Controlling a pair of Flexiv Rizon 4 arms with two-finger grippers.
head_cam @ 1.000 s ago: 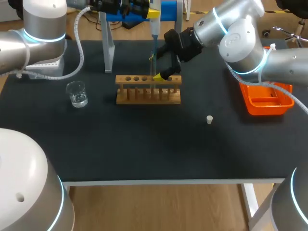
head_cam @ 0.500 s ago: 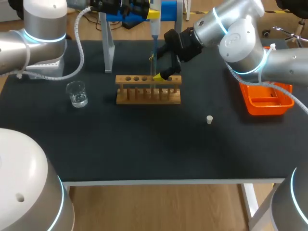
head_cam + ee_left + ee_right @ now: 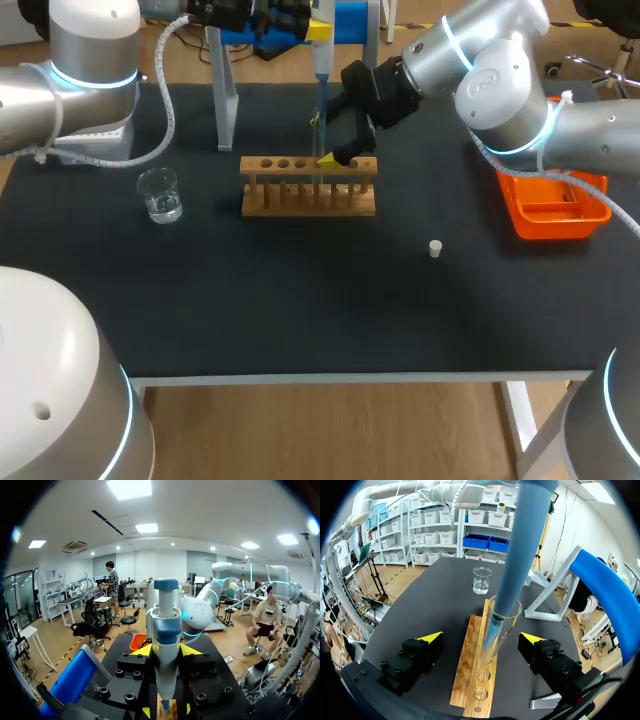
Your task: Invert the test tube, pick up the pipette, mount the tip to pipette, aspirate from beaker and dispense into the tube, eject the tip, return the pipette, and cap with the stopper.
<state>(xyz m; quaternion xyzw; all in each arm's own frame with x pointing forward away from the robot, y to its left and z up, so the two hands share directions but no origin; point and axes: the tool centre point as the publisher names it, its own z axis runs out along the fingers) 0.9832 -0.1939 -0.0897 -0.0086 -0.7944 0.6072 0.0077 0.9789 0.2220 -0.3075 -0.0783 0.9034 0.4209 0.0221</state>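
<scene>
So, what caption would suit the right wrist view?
Pipette dipped into the test tube in its wooden rack, open gripper either side, beaker beyond.

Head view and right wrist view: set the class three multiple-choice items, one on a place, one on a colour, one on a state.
1. The beaker stands: A left of the rack; B right of it; C on it.
2. The tray is: A blue; B orange; C green.
3. The right gripper is: A open around the tube; B shut on the tube; C shut on a lid.
Key: 1 A, it stands off the rack's left end; 2 B, its walls are orange; 3 A, both fingers stand clear of the tube.
</scene>
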